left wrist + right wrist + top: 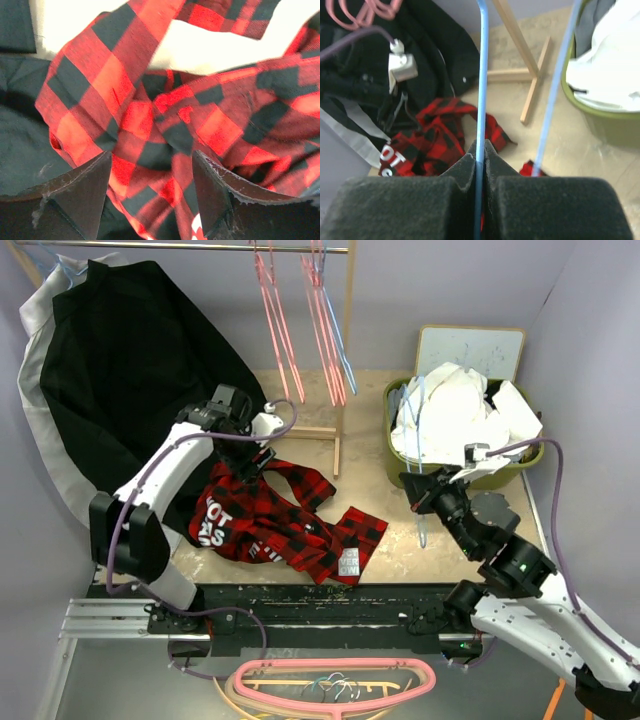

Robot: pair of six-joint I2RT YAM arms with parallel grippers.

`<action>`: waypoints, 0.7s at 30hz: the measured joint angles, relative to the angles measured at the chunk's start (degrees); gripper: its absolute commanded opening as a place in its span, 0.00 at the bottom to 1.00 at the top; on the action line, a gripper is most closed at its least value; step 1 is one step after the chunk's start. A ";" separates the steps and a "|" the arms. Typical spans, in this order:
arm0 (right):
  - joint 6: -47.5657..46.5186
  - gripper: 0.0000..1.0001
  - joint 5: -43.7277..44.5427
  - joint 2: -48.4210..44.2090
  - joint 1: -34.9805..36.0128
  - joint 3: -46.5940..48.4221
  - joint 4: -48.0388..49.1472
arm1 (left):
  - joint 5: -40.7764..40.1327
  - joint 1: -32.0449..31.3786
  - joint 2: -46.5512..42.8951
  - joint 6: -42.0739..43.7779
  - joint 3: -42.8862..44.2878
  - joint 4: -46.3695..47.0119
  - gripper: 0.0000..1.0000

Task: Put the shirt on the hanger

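The red-and-black plaid shirt [270, 520] lies crumpled on the table, with white letters showing at its left. My left gripper [255, 462] is at the shirt's upper edge. In the left wrist view its fingers stand apart, open [150, 192], with plaid cloth [150, 115] right below and between them. My right gripper [415, 485] is shut on the thin light-blue hanger [423, 528] beside the green basket. In the right wrist view the pads [479, 155] pinch one hanger bar [482, 75], and a second bar [559, 95] runs to the right.
A big black shirt [120, 370] hangs at the left, touching the plaid shirt. Pink hangers [275, 320] hang on the wooden rack [335, 440]. A green basket [535, 455] holds white cloths. More pink hangers [330, 685] lie at the near edge.
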 measured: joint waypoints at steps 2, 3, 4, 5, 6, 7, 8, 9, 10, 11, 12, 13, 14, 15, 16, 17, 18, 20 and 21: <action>1.60 0.00 -0.68 -0.83 0.00 -2.75 -0.87 | -0.92 -0.24 2.67 -0.33 1.05 1.64 0.61; 2.14 0.00 -1.16 -1.07 0.00 -3.82 -1.33 | -1.25 -0.28 4.09 -0.48 1.66 2.29 0.60; 2.71 0.00 -1.38 -1.09 0.00 -4.63 -1.97 | -1.38 -0.37 5.29 -0.55 2.14 2.84 0.59; 3.06 0.00 -1.62 -1.03 0.00 -5.07 -2.58 | -1.53 -0.52 6.62 -0.52 2.62 3.54 0.58; 3.34 0.00 -1.86 -1.03 0.00 -5.29 -2.95 | -1.70 -0.74 7.78 -0.52 2.78 4.33 0.58; 3.48 0.00 -2.05 -0.98 0.00 -5.38 -3.19 | -1.90 -1.05 8.76 -0.52 2.78 4.96 0.56; 3.52 0.00 -2.49 -0.96 0.00 -5.42 -3.21 | -2.08 -1.36 9.60 -0.55 2.78 5.38 0.53; 3.52 0.00 -2.78 -0.96 0.00 -5.46 -3.17 | -2.27 -1.73 10.43 -0.55 2.78 5.86 0.48; 3.52 0.00 -2.86 -0.98 0.00 -5.55 -3.10 | -2.38 -2.01 11.06 -0.59 2.78 6.23 0.40; 3.50 0.00 -2.97 -1.11 0.00 -5.75 -3.08 | -2.49 -2.32 11.82 -0.70 2.89 6.51 0.35; 3.50 0.00 -3.02 -1.22 0.00 -5.90 -3.06 | -2.49 -2.60 12.55 -0.96 3.15 6.60 0.35; 3.50 0.00 -3.08 -1.42 0.00 -6.23 -2.78 | -2.03 -2.78 13.84 -0.98 4.04 6.49 0.37; 3.50 0.00 -3.13 -1.55 0.00 -6.67 -2.64 | -1.97 -2.91 13.97 -1.01 4.13 6.51 0.41; 3.52 0.00 -3.15 -1.68 0.00 -7.08 -2.64 | -1.18 -3.04 14.32 -0.96 4.57 6.40 0.46; 3.54 0.00 -3.28 -1.88 0.00 -7.76 -2.69 | -0.22 -3.15 14.40 -0.81 4.83 6.10 0.54; 3.58 0.00 -3.32 -1.95 0.00 -8.17 -2.73 | 0.48 -3.26 14.32 -0.63 5.01 5.62 0.69; 3.74 0.00 -3.37 -1.97 0.00 -8.74 -2.82 | 1.38 -3.32 14.10 -0.42 5.31 4.85 0.90; 4.02 0.00 -3.54 -1.97 0.00 -9.62 -2.91 | 2.21 -3.52 13.51 0.20 5.55 3.98 0.99; 4.17 0.00 -3.69 -1.97 0.00 -9.88 -2.97 | 2.29 -3.63 12.96 0.22 5.60 3.48 0.99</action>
